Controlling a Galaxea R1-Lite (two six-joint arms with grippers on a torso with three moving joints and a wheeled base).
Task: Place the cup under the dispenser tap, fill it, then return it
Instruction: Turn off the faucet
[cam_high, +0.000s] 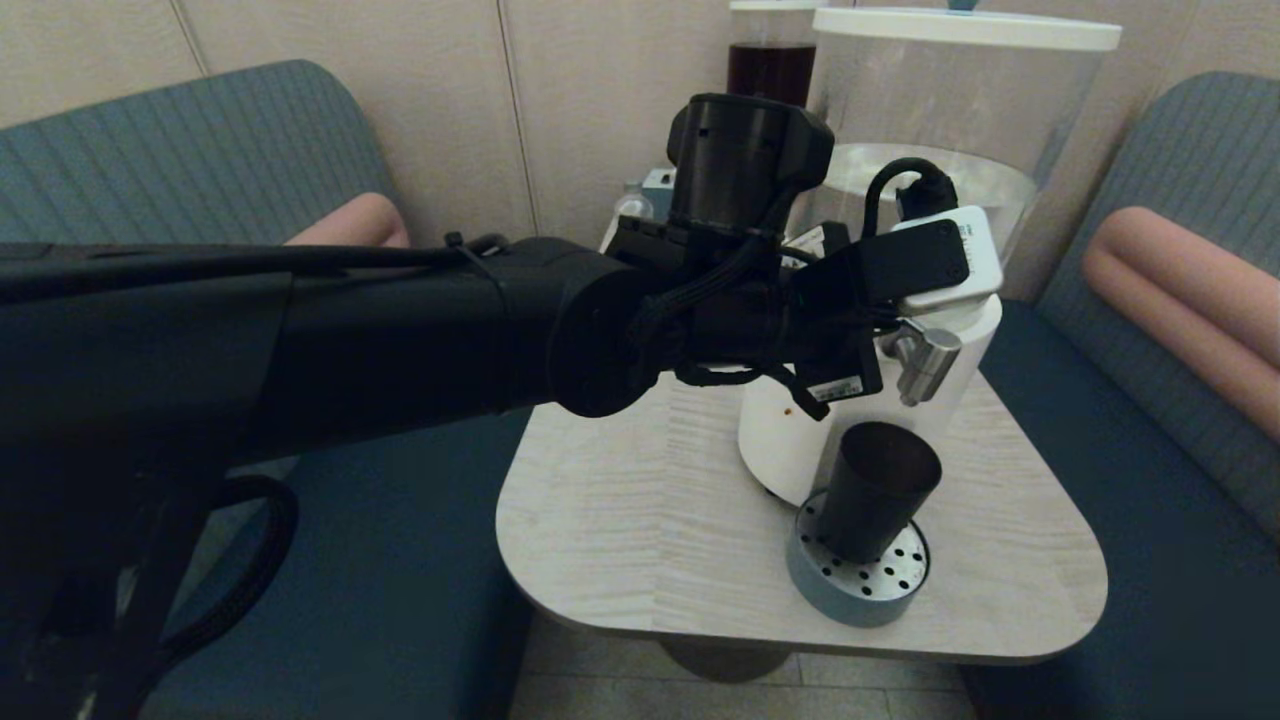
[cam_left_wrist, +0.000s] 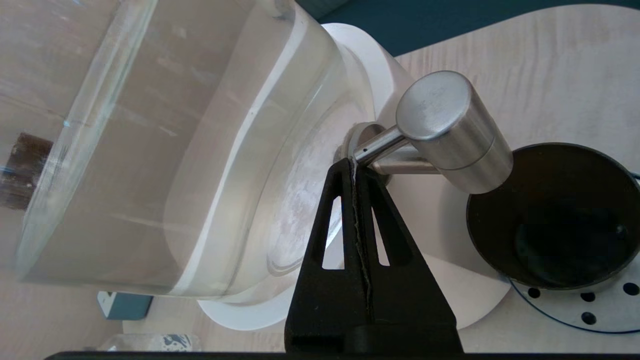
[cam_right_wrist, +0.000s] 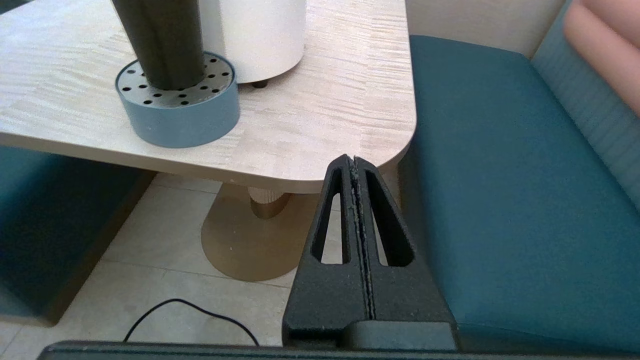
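In your head view, the cup (cam_high: 880, 488) stands on the drip tray (cam_high: 858, 592) under the tap (cam_high: 925, 364). Your left wrist view shows the left pincer (cam_left_wrist: 354, 162) clenched empty at the tap's stem. Right wrist view: right pincer (cam_right_wrist: 353, 161) clenched, off the worktop (cam_right_wrist: 325, 100).

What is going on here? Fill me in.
The cup stands on the round perforated drip tray below the steel tap of the big clear dispenser. The left tool is shut, its tip against the tap's thin stem. No liquid is seen running. The right tool is shut and holds nothing, off the table's edge.
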